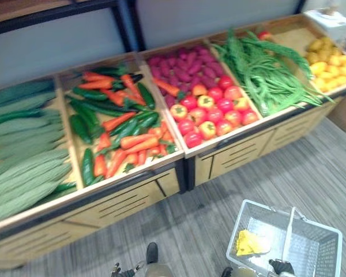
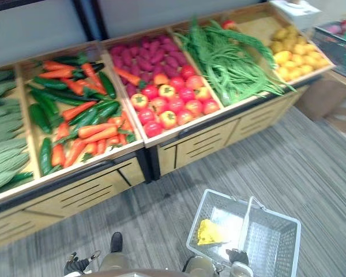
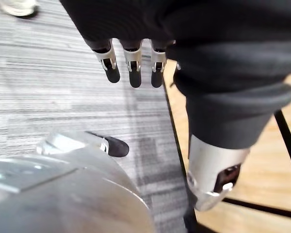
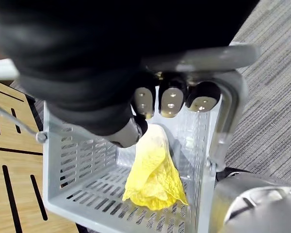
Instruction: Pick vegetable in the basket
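A grey plastic basket (image 1: 311, 222) hangs low over the floor in front of the produce stand. My right hand (image 4: 170, 102) is shut on its handle (image 4: 199, 58), with the fingers curled round the bar. A yellow leafy vegetable (image 4: 153, 179) lies on the basket's bottom (image 2: 210, 232). My left hand (image 3: 131, 63) hangs by my side above the carpet, fingers straight and holding nothing. In the stand's bins lie carrots and cucumbers (image 1: 118, 124), red and yellow tomatoes (image 1: 210, 112) with purple tubers (image 1: 184, 66) behind them, and long green beans (image 1: 265, 72).
The wooden stand (image 1: 132, 199) runs across the view with slotted front panels. Pale green gourds (image 1: 23, 156) fill the far left bin and yellow fruit (image 1: 331, 63) the far right one. Grey striped carpet (image 1: 311, 167) lies between the stand and me. A cardboard box (image 2: 328, 95) stands at the right.
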Motion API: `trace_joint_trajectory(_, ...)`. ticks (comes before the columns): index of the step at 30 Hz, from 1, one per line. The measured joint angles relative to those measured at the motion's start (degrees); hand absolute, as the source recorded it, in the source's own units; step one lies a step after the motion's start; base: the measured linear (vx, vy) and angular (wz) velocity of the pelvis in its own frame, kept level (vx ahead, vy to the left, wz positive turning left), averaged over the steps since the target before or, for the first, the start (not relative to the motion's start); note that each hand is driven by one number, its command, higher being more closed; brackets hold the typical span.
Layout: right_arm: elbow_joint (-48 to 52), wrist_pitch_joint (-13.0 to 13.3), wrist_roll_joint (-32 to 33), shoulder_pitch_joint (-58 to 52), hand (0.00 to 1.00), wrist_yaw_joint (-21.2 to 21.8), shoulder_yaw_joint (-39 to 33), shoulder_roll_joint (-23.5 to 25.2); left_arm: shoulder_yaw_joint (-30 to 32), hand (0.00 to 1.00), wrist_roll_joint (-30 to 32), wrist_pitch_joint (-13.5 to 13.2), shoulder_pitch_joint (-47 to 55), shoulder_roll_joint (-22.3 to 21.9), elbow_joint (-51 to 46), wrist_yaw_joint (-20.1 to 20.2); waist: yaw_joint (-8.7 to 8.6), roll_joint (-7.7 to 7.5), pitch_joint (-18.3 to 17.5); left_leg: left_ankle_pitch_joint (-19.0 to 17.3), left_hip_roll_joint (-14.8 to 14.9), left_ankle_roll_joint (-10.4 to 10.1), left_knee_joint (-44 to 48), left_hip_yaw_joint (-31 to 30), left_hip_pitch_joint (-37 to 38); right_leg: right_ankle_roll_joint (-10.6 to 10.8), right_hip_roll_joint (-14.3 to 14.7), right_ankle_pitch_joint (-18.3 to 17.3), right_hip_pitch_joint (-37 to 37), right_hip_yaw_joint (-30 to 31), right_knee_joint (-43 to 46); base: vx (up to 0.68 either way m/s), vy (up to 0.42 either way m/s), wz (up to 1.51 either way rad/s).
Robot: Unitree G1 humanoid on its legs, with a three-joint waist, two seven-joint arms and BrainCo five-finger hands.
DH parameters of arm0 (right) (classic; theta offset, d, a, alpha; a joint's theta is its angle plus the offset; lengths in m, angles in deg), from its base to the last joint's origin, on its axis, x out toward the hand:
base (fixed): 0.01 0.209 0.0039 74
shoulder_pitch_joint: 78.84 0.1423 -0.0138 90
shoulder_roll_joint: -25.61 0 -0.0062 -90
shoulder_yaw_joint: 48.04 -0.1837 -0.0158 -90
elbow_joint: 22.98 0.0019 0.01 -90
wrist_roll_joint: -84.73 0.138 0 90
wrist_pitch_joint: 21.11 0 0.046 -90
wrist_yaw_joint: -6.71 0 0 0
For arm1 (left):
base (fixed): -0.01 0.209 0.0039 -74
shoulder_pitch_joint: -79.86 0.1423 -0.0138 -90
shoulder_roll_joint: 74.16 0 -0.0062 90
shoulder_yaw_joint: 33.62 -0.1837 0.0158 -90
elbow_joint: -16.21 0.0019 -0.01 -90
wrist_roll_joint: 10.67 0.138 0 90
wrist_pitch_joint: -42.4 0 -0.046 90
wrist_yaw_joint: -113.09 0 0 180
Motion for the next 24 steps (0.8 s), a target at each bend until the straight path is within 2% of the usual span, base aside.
trace_joint_trajectory(1,-0.5,-0.3,0.0,-0.4,1.0,0.0,-1.1,-0.5,-1.2,0.0,-0.5,0.3,0.4,0.6,0.2,0.0,-0.13,-0.23,0.0,0.7,-0.5,0.9,0.7,8.5,0.2,0.0,-0.7,0.0,1.9,-2.4,-0.6,0.0,0.069,1.05)
trace_joint_trajectory(3,-0.4,-0.3,0.0,-0.5,1.0,0.0,-1.0,-0.6,-1.8,0.0,-0.4,0.3,0.4,0.8,0.2,-0.1,0.03,-0.14,-0.3,2.1,-2.1,1.7,-0.5,10.3,0.3,0.3,-1.3,0.2,2.9,-3.9,-1.9,-0.03,0.108,0.69)
trace_joint_trajectory(6,-0.4,-0.3,0.1,-0.2,1.0,0.0,-0.7,-0.7,-2.5,0.0,-0.2,0.7,0.1,1.1,1.4,-0.1,0.06,0.15,-0.7,3.3,-5.4,1.0,-4.9,8.1,0.3,1.7,-2.5,0.9,3.8,-6.3,-4.3,0.0,0.169,0.44)
trace_joint_trajectory(8,-0.4,-0.3,0.1,-0.3,1.0,0.0,-0.2,-0.6,-3.5,0.0,-0.2,0.7,0.0,1.3,1.9,0.0,-0.32,0.21,-0.7,4.0,-6.8,1.4,-6.4,6.6,0.1,2.1,-2.6,1.4,4.7,-6.6,-5.7,0.05,0.152,0.5)
trace_joint_trajectory(10,-0.4,-0.3,0.1,0.2,1.0,0.1,0.7,0.1,-4.8,0.0,-0.2,0.7,-0.1,2.5,2.7,0.2,-0.27,-0.69,-0.3,4.0,-8.1,1.5,-6.4,4.5,-0.8,2.5,-2.6,2.9,6.0,-7.5,-8.1,0.07,0.113,0.5)
trace_joint_trajectory(15,-0.5,-0.3,0.0,1.4,1.0,0.1,2.4,1.7,-6.6,0.0,-0.1,1.0,-0.5,3.9,4.8,0.4,0.38,-1.91,0.6,3.5,-9.3,1.5,-6.8,2.7,-0.8,2.1,-2.5,3.0,8.0,-8.4,-10.1,0.03,0.021,0.23)
trace_joint_trajectory(18,-0.5,-0.4,0.0,1.9,1.0,0.1,2.8,2.1,-7.0,0.0,1.4,1.0,-0.6,4.3,4.7,0.4,0.4,-3.09,1.2,1.3,-10.5,2.0,-6.6,3.4,-0.2,1.9,-3.6,3.1,9.0,-8.5,-10.8,0.08,0.023,0.01)
trace_joint_trajectory(19,-0.6,-0.4,0.0,2.1,1.0,0.1,3.3,2.0,-7.0,0.0,1.6,1.0,-0.6,4.6,4.7,0.4,0.42,-3.82,1.4,-0.4,-11.8,2.5,-6.4,3.5,0.5,1.4,-4.8,3.2,9.5,-8.1,-10.1,0.16,0.062,-0.11)
trace_joint_trajectory(20,-0.6,-0.4,0.0,2.2,1.0,0.0,3.7,1.8,-7.0,0.0,1.6,1.0,-0.6,4.5,4.7,0.4,0.31,-3.81,1.6,-1.0,-12.2,2.6,-6.4,3.3,0.9,0.4,-5.3,3.5,9.2,-7.4,-8.6,0.2,0.099,-0.07)
trace_joint_trajectory(22,-0.4,-0.2,0.1,3.2,1.0,0.0,3.9,1.6,-8.1,0.0,2.0,1.0,-0.5,4.8,4.4,0.3,-0.13,-3.3,2.2,-1.8,-12.1,2.7,-6.4,2.6,2.9,-4.1,-7.0,6.1,5.8,-2.4,1.5,0.25,0.149,0.08)
trace_joint_trajectory(23,-0.3,-0.2,0.3,3.5,1.0,0.0,4.1,1.9,-8.6,0.0,2.0,1.0,-0.5,5.3,3.6,0.4,-0.18,-3.06,2.6,-2.7,-11.7,2.7,-6.4,1.3,4.6,-6.9,-7.5,9.2,3.1,1.8,8.8,0.24,0.114,0.19)
trace_joint_trajectory(24,-0.4,-0.1,0.6,3.4,1.0,0.1,4.0,2.2,-8.7,0.0,2.0,0.9,-0.6,5.0,3.2,0.5,-0.33,-2.55,3.2,-2.9,-10.6,3.0,-6.4,0.7,5.3,-5.8,-7.3,8.4,2.2,4.1,10.4,0.24,0.031,0.37)
